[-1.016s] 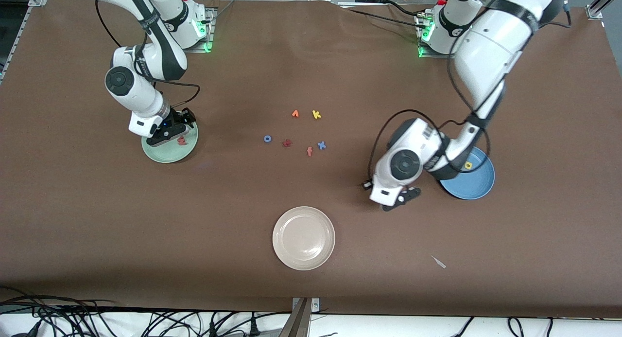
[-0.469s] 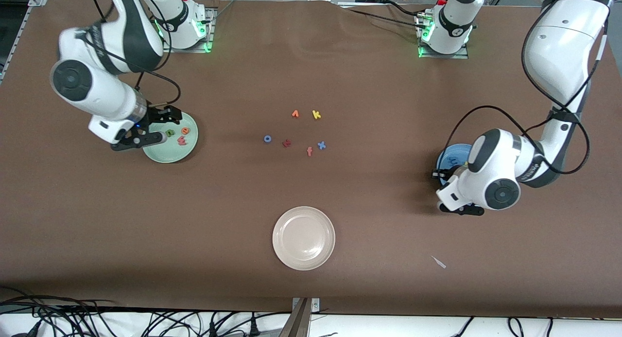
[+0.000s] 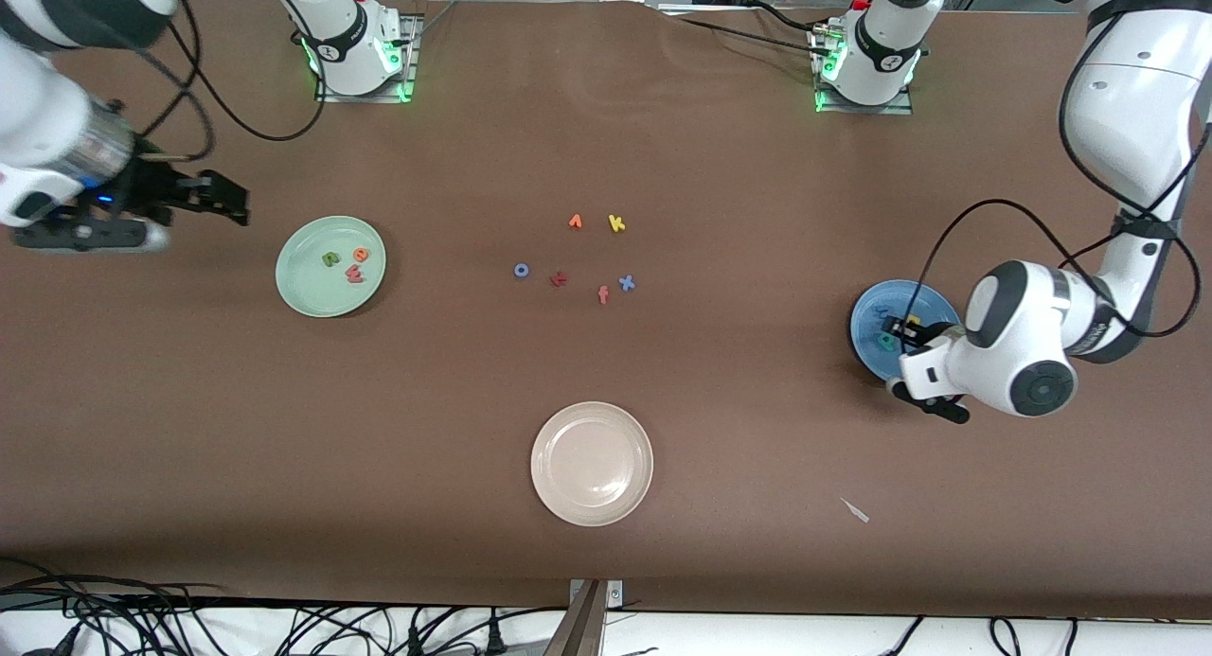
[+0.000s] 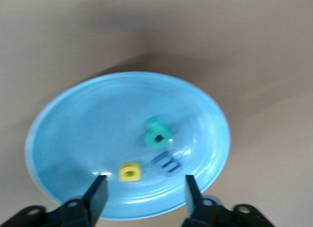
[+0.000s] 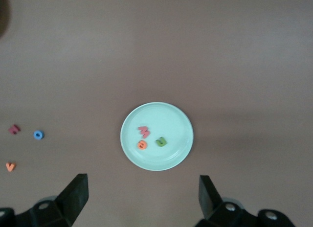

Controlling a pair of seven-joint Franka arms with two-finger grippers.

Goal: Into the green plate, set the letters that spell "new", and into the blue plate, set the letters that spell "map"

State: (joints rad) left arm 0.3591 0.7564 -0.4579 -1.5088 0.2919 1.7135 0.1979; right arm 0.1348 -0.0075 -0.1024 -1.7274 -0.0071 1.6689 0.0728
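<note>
The green plate [image 3: 305, 287] holds the green n [image 3: 330, 257], the orange-red e [image 3: 361, 254] and the salmon w [image 3: 354, 274]. My right gripper [image 3: 156, 219] hangs open and empty, high over the table at the right arm's end, beside that plate. The right wrist view shows the green plate [image 5: 171, 122] ahead of the right gripper [image 5: 143, 195]. In the blue plate [image 4: 68, 134] lie the teal p [image 4: 157, 134], the yellow a [image 4: 130, 171] and the blue m [image 4: 166, 162]. My left gripper [image 4: 145, 197] is open and empty, low over the rim of the blue plate [image 3: 866, 308].
A beige plate [image 3: 559, 486] sits nearer the front camera, mid-table. Loose letters lie in the middle: an orange one [image 3: 575, 221], a yellow k [image 3: 616, 223], a blue o [image 3: 522, 270], a dark red one [image 3: 560, 278], an orange f [image 3: 603, 294], a blue x [image 3: 626, 282].
My left gripper swung over the blue plate and opened; the teal p now lies in the plate. My right gripper rose and drew away from the green plate toward the table's end.
</note>
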